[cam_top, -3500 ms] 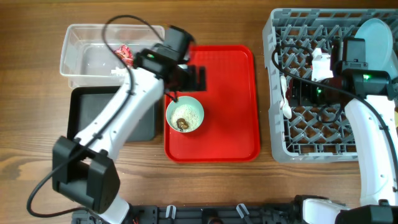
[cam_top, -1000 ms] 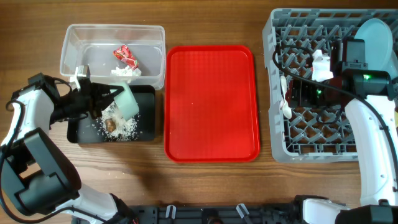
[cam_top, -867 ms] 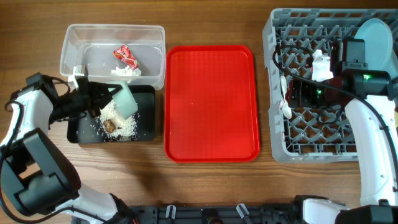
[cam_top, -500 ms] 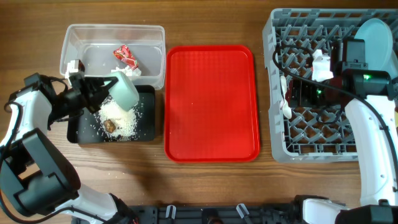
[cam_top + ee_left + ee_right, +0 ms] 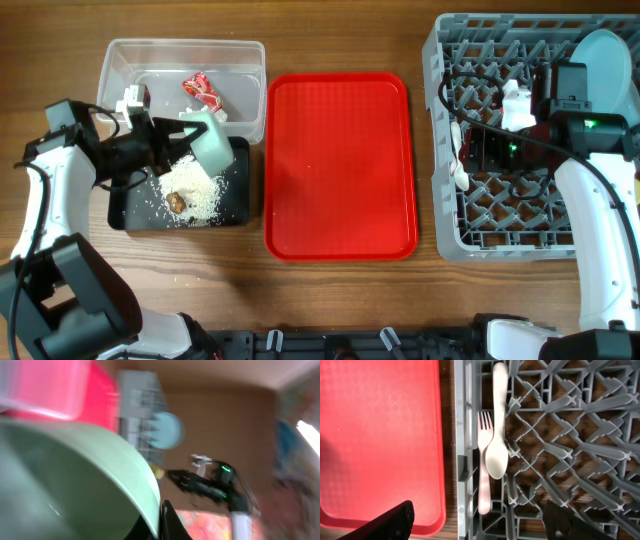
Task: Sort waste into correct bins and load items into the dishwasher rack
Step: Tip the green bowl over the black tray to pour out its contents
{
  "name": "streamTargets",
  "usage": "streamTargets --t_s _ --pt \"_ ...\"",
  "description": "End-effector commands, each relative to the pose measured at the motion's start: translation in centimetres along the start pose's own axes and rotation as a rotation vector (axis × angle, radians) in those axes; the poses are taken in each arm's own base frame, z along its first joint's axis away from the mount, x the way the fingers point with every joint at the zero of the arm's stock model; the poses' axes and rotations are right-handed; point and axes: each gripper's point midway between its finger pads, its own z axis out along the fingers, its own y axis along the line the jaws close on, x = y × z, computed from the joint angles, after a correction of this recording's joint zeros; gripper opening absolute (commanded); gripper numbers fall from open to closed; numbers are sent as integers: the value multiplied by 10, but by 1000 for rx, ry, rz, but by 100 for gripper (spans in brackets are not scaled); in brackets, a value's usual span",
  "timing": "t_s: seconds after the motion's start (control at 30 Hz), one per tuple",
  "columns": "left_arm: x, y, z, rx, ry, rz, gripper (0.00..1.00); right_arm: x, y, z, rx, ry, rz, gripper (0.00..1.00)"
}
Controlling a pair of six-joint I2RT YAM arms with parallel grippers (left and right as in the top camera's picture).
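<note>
The left gripper (image 5: 165, 152) pinches the rim of the pale green bowl (image 5: 212, 146), which hangs tilted just beside it over the black tray's (image 5: 128, 211) upper right corner. Rice crumbs (image 5: 203, 196) and a brown lump (image 5: 178, 201) lie in that tray. The right gripper (image 5: 480, 522), spread wide, hovers over the dishwasher rack (image 5: 432, 150).

Tub (image 5: 180, 43) sits back L on table (image 5: 340, 300), w/ shallow tray (image 5: 133, 212) directly in front, edges about touching. Flat tray (image 5: 340, 165) is centre, just R of both; rack (image 5: 441, 215) further R, a strip of table between. In tub, R of centre: wrapper (image 5: 201, 88), tissue (image 5: 207, 118) in front of it. On shallow tray: crumbs (image 5: 203, 197), lump (image 5: 177, 201) at their L edge. Bowl (image 5: 212, 146), in L gripper (image 5: 178, 142), hangs tipped over that tray's back R part. In rack: fork (image 5: 483, 460) & spoon (image 5: 497, 435) side by side along L wall, fork nearer wall; plate (image 5: 605, 60) in back R corner.
</note>
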Motion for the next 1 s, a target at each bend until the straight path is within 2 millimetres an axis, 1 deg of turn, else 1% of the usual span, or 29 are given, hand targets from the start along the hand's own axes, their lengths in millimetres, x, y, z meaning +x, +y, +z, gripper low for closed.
streamTargets --t_s 0.0,0.03,0.07,0.1,0.13,0.23,0.27,0.3,0.33,0.4,0.43,0.47,0.5,0.53,0.57,0.6,0.67,0.73,0.8,0.9,0.97 --pt "-3 5 -3 -37 -21 -92 4 -4 0 -3 -1 -12 0 84" --pt "5 -37 -6 207 14 72 4 -4 0 -3 -1 -11 0 84" --pt "6 -39 -5 210 15 94 4 -4 0 -3 -1 -11 0 84" --pt "4 -32 -4 167 11 93 4 -4 0 -3 -1 -12 0 84" --pt "3 -23 -2 113 11 48 4 -4 0 -3 -1 -13 0 84" --pt "13 -18 14 29 52 58 4 -4 0 -3 -1 -15 0 84" --pt "19 -13 25 -55 76 55 4 -4 0 -3 -1 -15 0 84" --pt "27 -14 43 -135 113 89 4 -5 0 -3 -1 -15 0 84" --pt "35 -22 66 -170 159 155 4 -5 0 -3 0 -16 -1 84" --pt "51 -37 96 -168 230 274 4 -4 0 -3 0 -14 -1 84" --pt "60 -41 113 -184 261 320 4 -4 0 -3 0 -14 -1 84" --pt "73 -40 138 -237 283 382 4 -4 0 -3 0 -14 -1 84" --pt "77 -35 154 -293 275 438 4 -4 0 -3 -1 -15 -1 84" --pt "78 -24 174 -403 232 522 4 -4 0 -3 -1 -15 0 84" --pt "72 -14 186 -511 171 603 4 -4 0 -3 -1 -14 0 84" --pt "66 -5 194 -604 115 666 4 -4 0 -3 -1 -14 -1 84" --pt "64 5 210 -709 51 759 4 -4 0 -3 -1 -12 0 84" --pt "74 14 234 -726 59 831 4 -4 0 -3 -1 -11 0 84" --pt "81 27 251 -744 71 860 4 -3 0 -3 -1 -10 1 84" --pt "85 44 267 -757 85 876 4 -3 0 -3 -1 -8 3 84" --pt "88 50 274 -754 95 883 4 -3 0 -3 -1 -8 3 84"
